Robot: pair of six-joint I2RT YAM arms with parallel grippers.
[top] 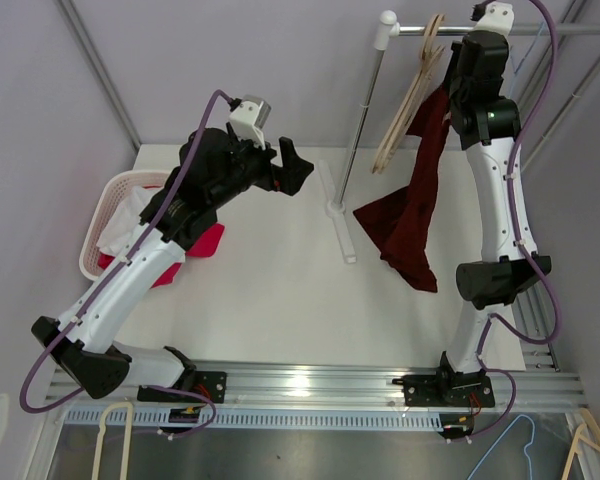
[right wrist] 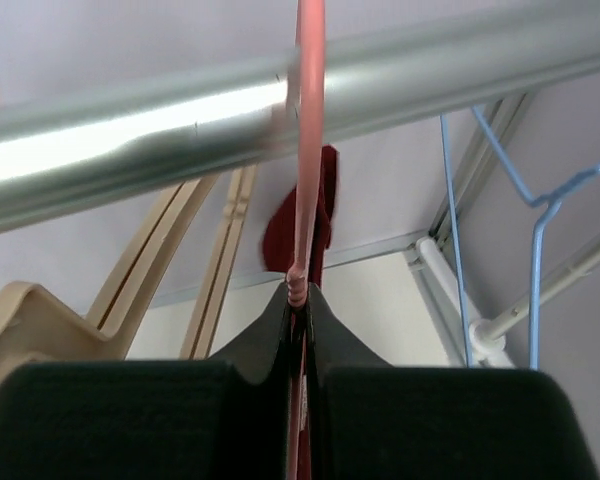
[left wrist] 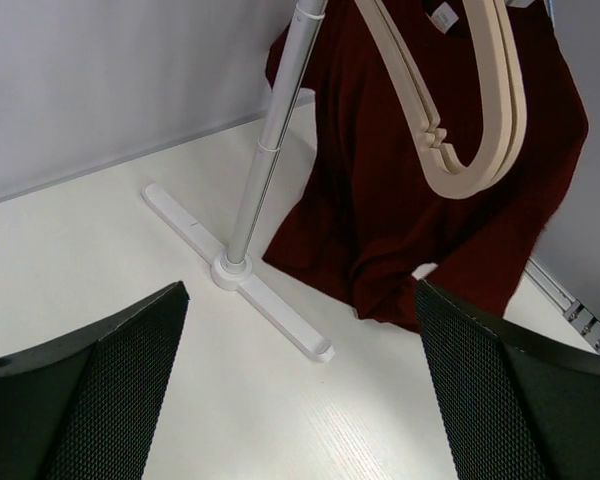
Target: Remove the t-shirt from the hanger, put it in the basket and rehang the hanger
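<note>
Grip on the pink hanger (right wrist: 308, 120): my right tool (right wrist: 298, 300) is shut on its neck just below the rail (right wrist: 130, 130), likely to steady it. The t-shirt (top: 420, 190) hangs beneath. My left tool (left wrist: 300, 390), wide open, faces the cloth.

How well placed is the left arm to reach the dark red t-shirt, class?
Probably yes: the open left gripper faces the t-shirt across bare table. The stand pole sits off to the side and the wooden hangers cover only its upper part.
</note>
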